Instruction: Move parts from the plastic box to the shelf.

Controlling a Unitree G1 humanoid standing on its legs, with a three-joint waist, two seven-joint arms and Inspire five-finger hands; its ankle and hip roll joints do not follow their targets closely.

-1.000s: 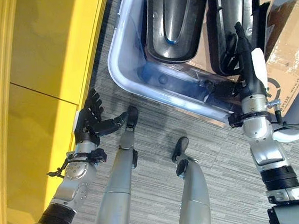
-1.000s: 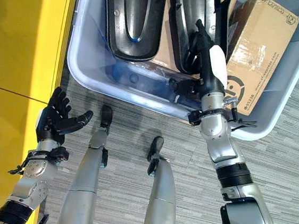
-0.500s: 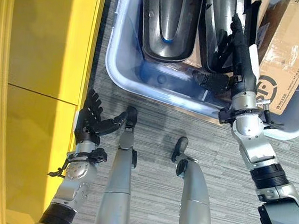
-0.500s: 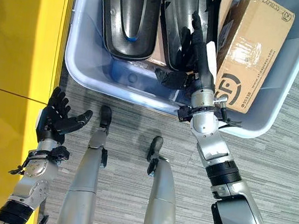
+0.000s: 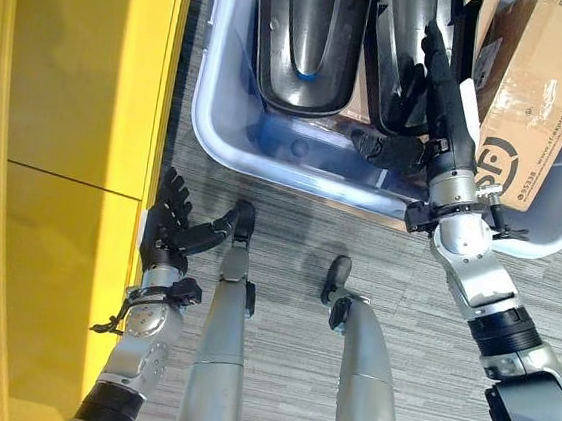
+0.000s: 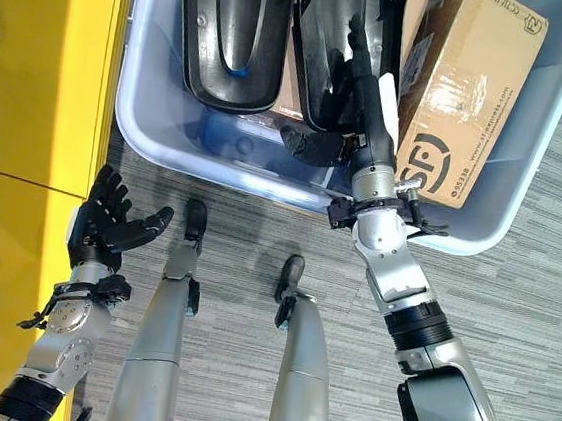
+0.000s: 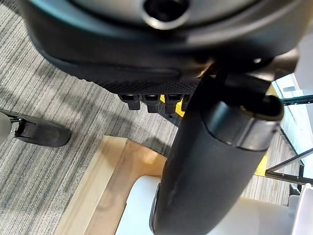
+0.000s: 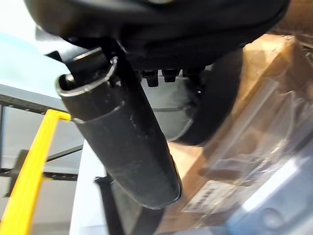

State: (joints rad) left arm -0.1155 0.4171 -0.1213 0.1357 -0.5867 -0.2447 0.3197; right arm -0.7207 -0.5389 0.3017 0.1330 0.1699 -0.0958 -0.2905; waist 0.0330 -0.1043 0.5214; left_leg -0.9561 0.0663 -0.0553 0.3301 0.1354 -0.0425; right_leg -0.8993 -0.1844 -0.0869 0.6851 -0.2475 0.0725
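A pale blue plastic box (image 5: 205, 92) stands on the carpet ahead. Two black moulded parts lie in it side by side: a left part (image 5: 310, 33) and a right part (image 5: 401, 22). My right hand (image 5: 444, 97) reaches over the box's near wall. It is open, its straight fingers lie along the right part and its thumb (image 8: 122, 142) is spread towards the box's middle. The right part's curved shell (image 8: 220, 98) shows just past the fingers. My left hand (image 5: 167, 224) hangs open beside the yellow shelf (image 5: 76, 149), holding nothing.
A brown cardboard box (image 5: 540, 87) fills the right end of the plastic box, close beside my right hand. The yellow shelf runs along the whole left side. Grey carpet (image 5: 299, 233) lies between the shelf and the box.
My right hand has moved slightly to the left, still over the right black part. The left hand has stayed put. The view has shifted slightly.
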